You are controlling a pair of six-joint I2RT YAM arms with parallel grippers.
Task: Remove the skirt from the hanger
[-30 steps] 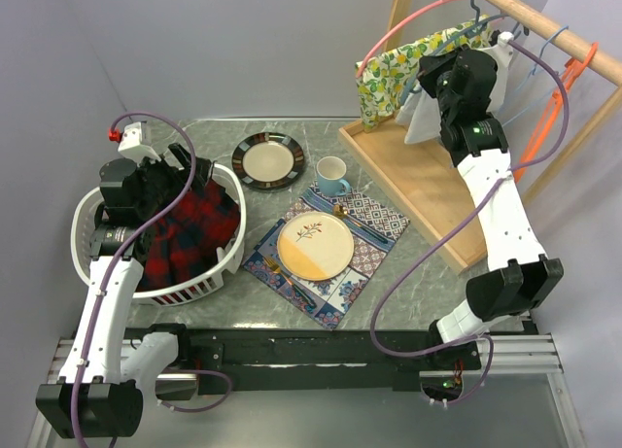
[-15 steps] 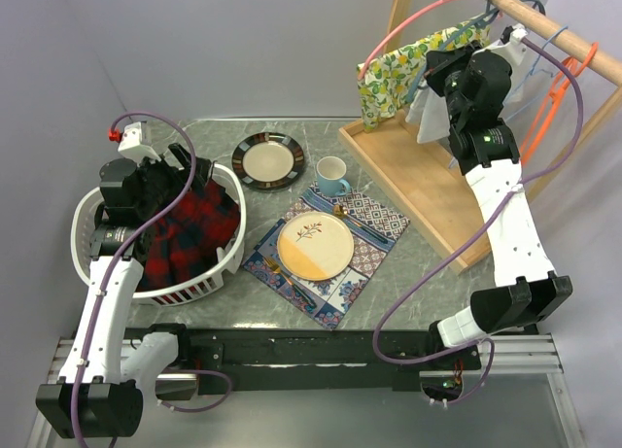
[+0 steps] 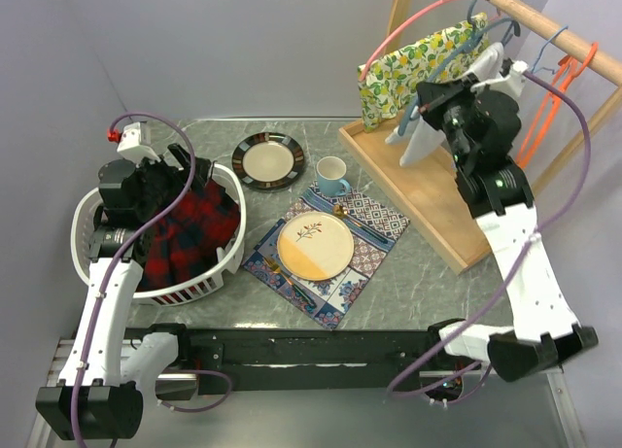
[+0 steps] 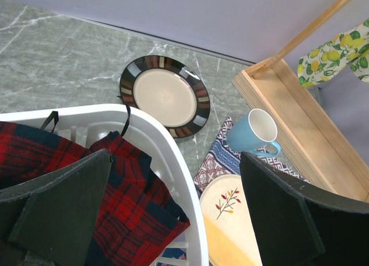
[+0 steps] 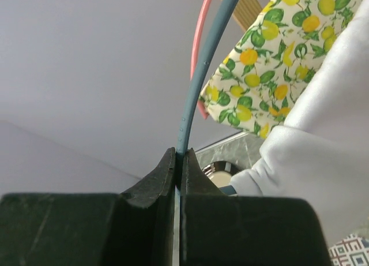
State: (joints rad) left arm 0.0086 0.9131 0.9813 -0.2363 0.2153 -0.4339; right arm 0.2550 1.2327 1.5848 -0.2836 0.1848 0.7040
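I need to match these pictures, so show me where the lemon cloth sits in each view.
Top external: lemon cloth at upper right, hanging under the rail.
Left wrist: upper right corner, partly cut off.
Right wrist: upper right, behind the blue hanger that the right gripper is shut on.
Shared landmark: the pink hanger along its edge, in the top and right wrist views only.

Soft, even light from above fills the top view, leaving faint, blurred shadows beside the basket [image 3: 231, 258] and a dull sheen (mild, widely spread) on the table [image 3: 418, 273]. In its wrist view the left gripper [image 4: 176, 185] looms dark and soft-edged against a sharp background. The right gripper [image 5: 177, 162] reads almost black; the blue hanger [image 5: 199, 75] is fairly crisp, and the white garment [image 5: 323, 139] is bright and slightly defocused.
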